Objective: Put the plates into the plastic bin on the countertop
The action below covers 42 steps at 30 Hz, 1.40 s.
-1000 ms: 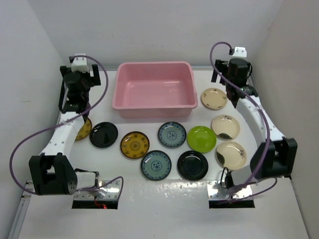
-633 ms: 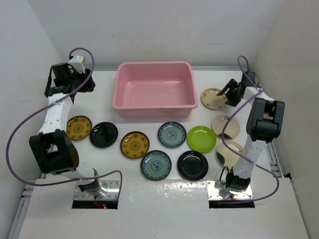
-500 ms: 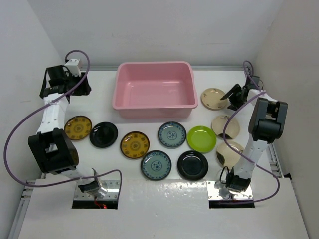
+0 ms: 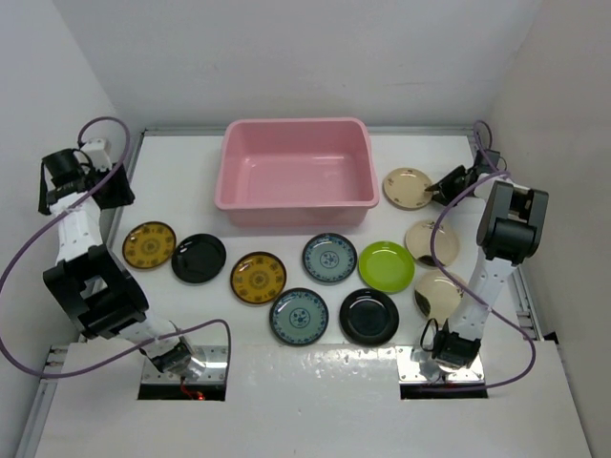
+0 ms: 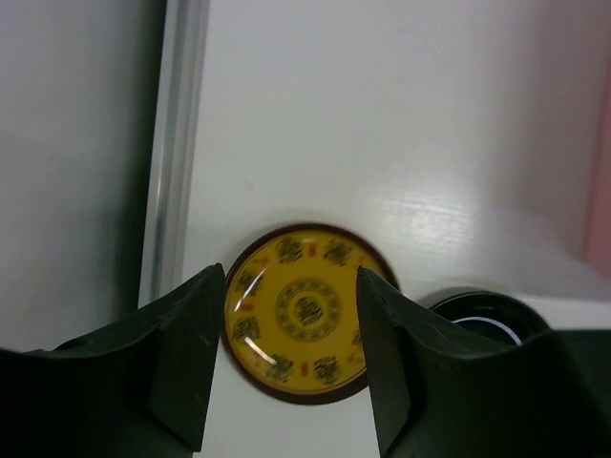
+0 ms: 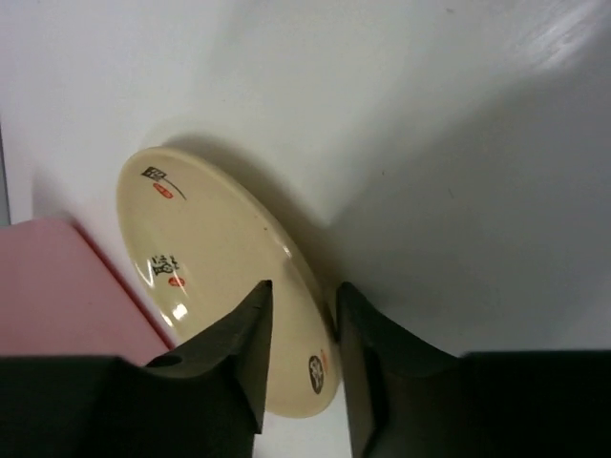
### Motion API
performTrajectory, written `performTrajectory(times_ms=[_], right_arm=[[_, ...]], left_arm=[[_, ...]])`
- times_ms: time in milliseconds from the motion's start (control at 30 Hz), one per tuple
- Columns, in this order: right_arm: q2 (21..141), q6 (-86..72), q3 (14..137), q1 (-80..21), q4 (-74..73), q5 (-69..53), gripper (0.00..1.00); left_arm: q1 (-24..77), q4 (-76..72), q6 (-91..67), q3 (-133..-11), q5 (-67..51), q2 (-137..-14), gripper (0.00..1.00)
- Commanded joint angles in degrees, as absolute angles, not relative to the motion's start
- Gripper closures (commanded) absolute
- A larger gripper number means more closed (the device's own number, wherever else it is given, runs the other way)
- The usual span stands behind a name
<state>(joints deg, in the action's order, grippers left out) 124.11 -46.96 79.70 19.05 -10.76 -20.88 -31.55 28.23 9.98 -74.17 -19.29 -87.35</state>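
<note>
Nearest my arm bases, the plates (image 4: 299, 316) lie flat in two loose rows on the countertop (image 4: 315, 420). I count ten, though the right arm partly hides one.

Farther back on the left, the left gripper (image 5: 288, 277) hangs above the yellow plate (image 5: 304, 313) at the row's end. Its fingers are wide apart and hold nothing.

On the far right, the right gripper (image 6: 301, 296) straddles the rim of a cream plate (image 6: 200, 258) lying beside the bin. The rim sits in the narrow gap between its fingers, and I cannot tell whether they pinch it.

Farthest back, the plastic bin (image 4: 296, 124) holds nothing.

Assessment: no plate is delivered. The whole set remains, and the first picks are only being set up.
</note>
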Motion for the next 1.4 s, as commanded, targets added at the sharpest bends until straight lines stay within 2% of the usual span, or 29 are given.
performTrajectory(times_ms=[0, 67, 100, 300, 567, 633, 767, 967, 1067, 1200, 1267, 1367], right_arm=[[127.5, -48.4, 79.9, 18.5, -8.9, -20.5, 0.69], [127.7, -48.6, 79.8, 18.6, -8.0, -20.0, 0.83], [127.6, -49.0, 79.9, 18.7, -7.9, -19.3, 1.00], [119.3, -54.7, 78.6, 15.9, -7.0, -13.2, 1.00], [105.8, -63.4, 79.6, 1.9, -8.0, 22.4, 1.00], [105.0, -63.4, 82.0, -2.9, -7.9, 26.3, 1.00], [101.5, -56.7, 85.3, -7.5, -5.3, 36.8, 1.00], [97.8, -42.0, 85.8, -14.6, 4.5, 41.8, 1.00], [96.9, -36.9, 84.8, -18.1, 9.2, 39.4, 1.00], [100.1, -35.0, 86.2, -20.1, 7.2, 16.7, 1.00], [106.4, -35.8, 91.7, -20.5, 0.2, 5.7, 1.00], [114.9, -37.6, 103.8, -20.1, -13.9, -4.4, 1.00]], left_arm=[[-35.1, 29.6, 12.6, -71.8, -21.3, -86.1, 0.40], [-37.2, 30.1, 13.4, -71.2, -22.0, -86.1, 0.40], [-37.8, 30.1, 14.1, -70.6, -22.6, -86.1, 0.40], [-42.4, 29.0, 15.1, -66.0, -23.4, -86.7, 0.39], [-44.3, 27.0, 15.1, -66.0, -23.9, -92.2, 0.39], [-44.3, 25.7, 14.5, -66.0, -23.9, -93.0, 0.39], [-45.4, 24.9, 13.9, -66.5, -21.5, -95.9, 0.39], [-47.4, 24.3, 15.3, -65.5, -21.0, -99.3, 0.39], [-48.0, 25.0, 17.2, -64.3, -21.8, -100.6, 0.39], [-48.0, 26.3, 18.9, -63.2, -24.4, -102.3, 0.39], [-48.0, 26.3, 18.9, -63.2, -24.4, -103.2, 0.42], [-48.5, 26.8, 18.1, -63.2, -25.0, -104.6, 0.46]])
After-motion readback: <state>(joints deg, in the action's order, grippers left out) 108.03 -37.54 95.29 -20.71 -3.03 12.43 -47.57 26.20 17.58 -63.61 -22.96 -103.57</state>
